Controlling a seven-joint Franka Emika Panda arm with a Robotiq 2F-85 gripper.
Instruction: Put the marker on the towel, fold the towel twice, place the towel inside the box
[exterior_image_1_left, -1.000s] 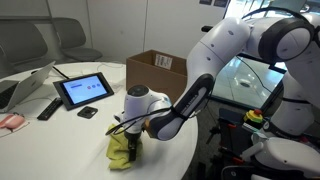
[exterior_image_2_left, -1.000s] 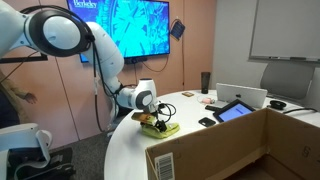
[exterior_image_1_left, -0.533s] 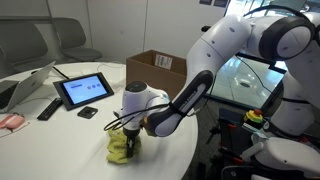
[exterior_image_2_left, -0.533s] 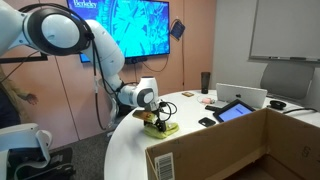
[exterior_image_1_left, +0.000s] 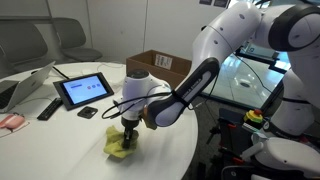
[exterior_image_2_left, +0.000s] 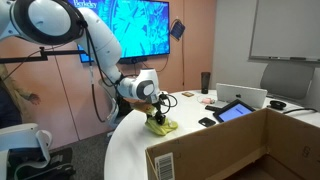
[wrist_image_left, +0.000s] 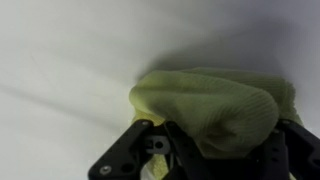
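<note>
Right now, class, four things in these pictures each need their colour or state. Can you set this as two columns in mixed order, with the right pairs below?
Things:
1. towel
2. cardboard box
3. tablet
4. end effector

Colour or state:
A. propped at a tilt, screen lit
B. brown, open at the top
C. yellow-green, bunched up
D. closed on cloth above the white table

Pairs: 1-C, 2-B, 3-A, 4-D

At the upper left of an exterior view, the wall screen (exterior_image_2_left: 140, 30) reads "Berkeley", partly behind my arm (exterior_image_2_left: 60, 20). The white label (exterior_image_2_left: 160, 165) on the box (exterior_image_2_left: 230, 150) is too small to read.
</note>
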